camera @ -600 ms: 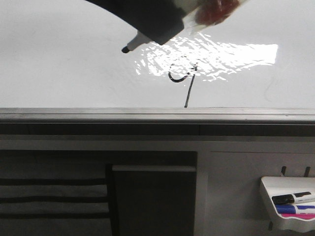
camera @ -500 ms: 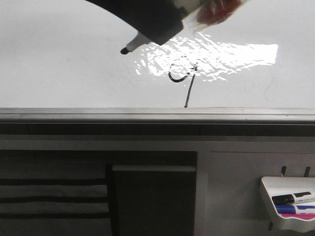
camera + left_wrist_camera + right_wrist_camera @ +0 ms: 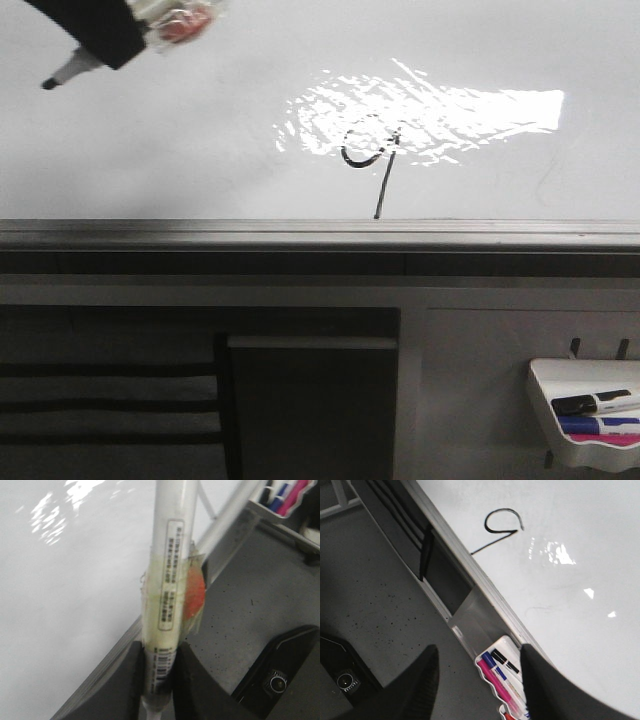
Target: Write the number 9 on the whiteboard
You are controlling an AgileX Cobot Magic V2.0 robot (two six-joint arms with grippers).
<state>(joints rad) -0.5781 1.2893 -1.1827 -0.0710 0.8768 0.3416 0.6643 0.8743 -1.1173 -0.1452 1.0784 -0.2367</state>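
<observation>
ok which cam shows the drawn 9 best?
Right wrist view: the 9 sits clear of glare, loop and tail sharp against the whiteboard. Front view shows it too, but the loop is half lost in the glare patch. Left wrist view doesn't show it.

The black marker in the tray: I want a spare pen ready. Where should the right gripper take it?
Grip the black marker across its barrel middle, coming from above the open-topped tray, likely the only free side; it lies flat, packed beside the blue marker. The right gripper is open.

A thin black number 9 (image 3: 372, 160) on the glossy grey-white whiteboard (image 3: 180, 150); white tray (image 3: 585, 410) with pink, blue markers.
</observation>
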